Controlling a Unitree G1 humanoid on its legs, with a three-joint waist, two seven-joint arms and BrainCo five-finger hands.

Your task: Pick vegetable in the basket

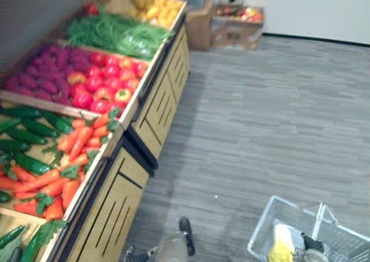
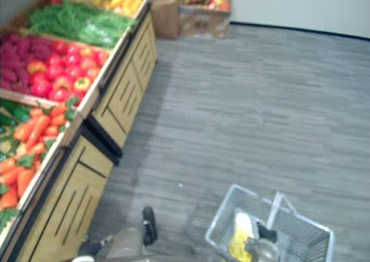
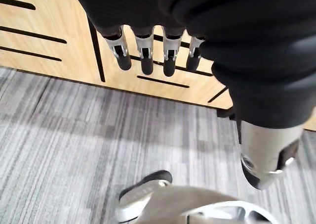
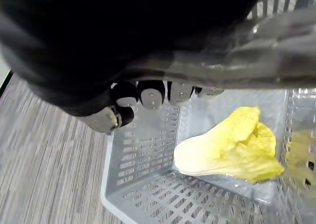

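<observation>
Got a pale yellow cabbage (image 4: 227, 150) lying on the bottom of the light grey mesh basket (image 4: 116, 184), down in the lower right of the head views. Sits just under the right hand (image 4: 148, 93), close but not touching it. Right hand parked over the basket, fingers curled round the basket's handle (image 1: 321, 218), knuckles facing the wrist cam. Left hand (image 3: 170, 51) hanging low over the grey floor (image 1: 277, 117), fingers straight and a bit spread, holding nothing, tips toward the wooden front of the desk (image 3: 59, 51). Up the left side of the head views, on the desk: carrots (image 1: 69, 158), cucumbers (image 1: 29, 123), red veg (image 1: 104, 82), then green beans (image 1: 115, 33) toward the upper left.
</observation>
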